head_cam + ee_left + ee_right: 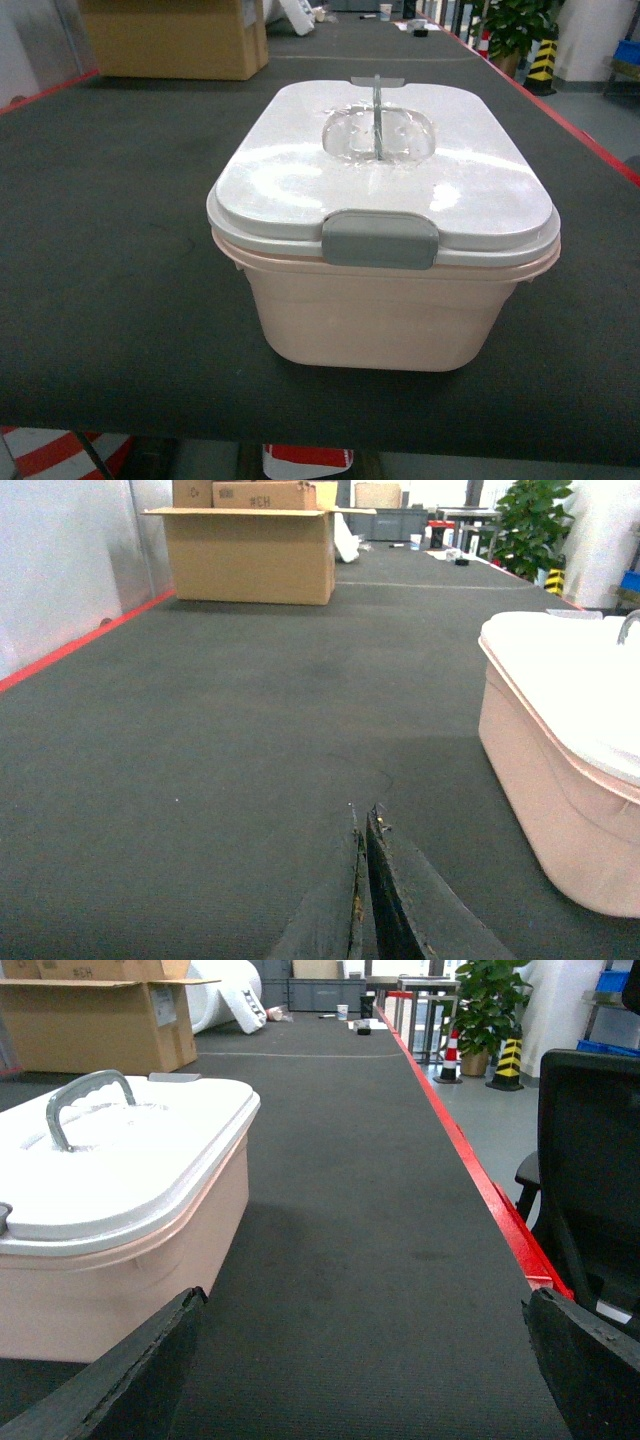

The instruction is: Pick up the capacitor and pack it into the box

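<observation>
Both grippers are idling off the box [385, 300], which is sitting lidded and latched mid-bench [110, 250]: left gripper [362, 830] jaws pressed together beside it, right gripper [365, 1360] jaws spread wide, no capacitor showing anywhere yet.

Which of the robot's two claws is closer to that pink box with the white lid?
Right, probably. The right gripper is open just beside the box, whose wall fills the near left of its view. The left gripper, shut, sits off the box's other side, apparently farther back.

The left claw [362, 825] is seen with its fingers pressed together, tips meeting. The right claw [365, 1360] is held spread wide, nothing between its fingers.
</observation>
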{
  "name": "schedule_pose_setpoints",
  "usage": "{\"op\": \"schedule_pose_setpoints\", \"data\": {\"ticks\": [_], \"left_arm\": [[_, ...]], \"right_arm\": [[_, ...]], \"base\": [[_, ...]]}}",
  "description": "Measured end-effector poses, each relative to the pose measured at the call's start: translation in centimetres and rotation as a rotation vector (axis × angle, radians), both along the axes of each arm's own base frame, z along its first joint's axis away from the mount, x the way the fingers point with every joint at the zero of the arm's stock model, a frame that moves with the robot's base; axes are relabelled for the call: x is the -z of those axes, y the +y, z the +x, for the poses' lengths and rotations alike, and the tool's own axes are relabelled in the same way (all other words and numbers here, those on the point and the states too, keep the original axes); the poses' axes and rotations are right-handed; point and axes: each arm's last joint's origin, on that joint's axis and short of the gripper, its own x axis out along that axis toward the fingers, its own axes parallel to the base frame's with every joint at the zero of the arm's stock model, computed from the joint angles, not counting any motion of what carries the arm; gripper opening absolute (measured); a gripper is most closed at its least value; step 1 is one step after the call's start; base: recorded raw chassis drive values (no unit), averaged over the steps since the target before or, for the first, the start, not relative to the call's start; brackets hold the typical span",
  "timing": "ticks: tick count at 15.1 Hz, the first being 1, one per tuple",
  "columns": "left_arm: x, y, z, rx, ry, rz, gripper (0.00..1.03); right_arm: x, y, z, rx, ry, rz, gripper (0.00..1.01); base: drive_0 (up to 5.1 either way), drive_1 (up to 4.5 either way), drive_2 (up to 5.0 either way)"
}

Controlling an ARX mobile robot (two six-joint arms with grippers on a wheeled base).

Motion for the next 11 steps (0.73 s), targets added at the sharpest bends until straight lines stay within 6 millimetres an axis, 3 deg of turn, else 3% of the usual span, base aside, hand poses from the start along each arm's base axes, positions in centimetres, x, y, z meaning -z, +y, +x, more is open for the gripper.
{"op": "schedule_pose_setpoints", "data": {"ticks": [11], "left_arm": [[0.5, 0.0, -1.7, -0.004, 0.026, 0.0, 0.02]], "right_arm": [[0.0, 0.0, 0.0, 0.0, -0.001, 0.0, 0.98]], "base": [[0.0, 0.0, 0.0]]}}
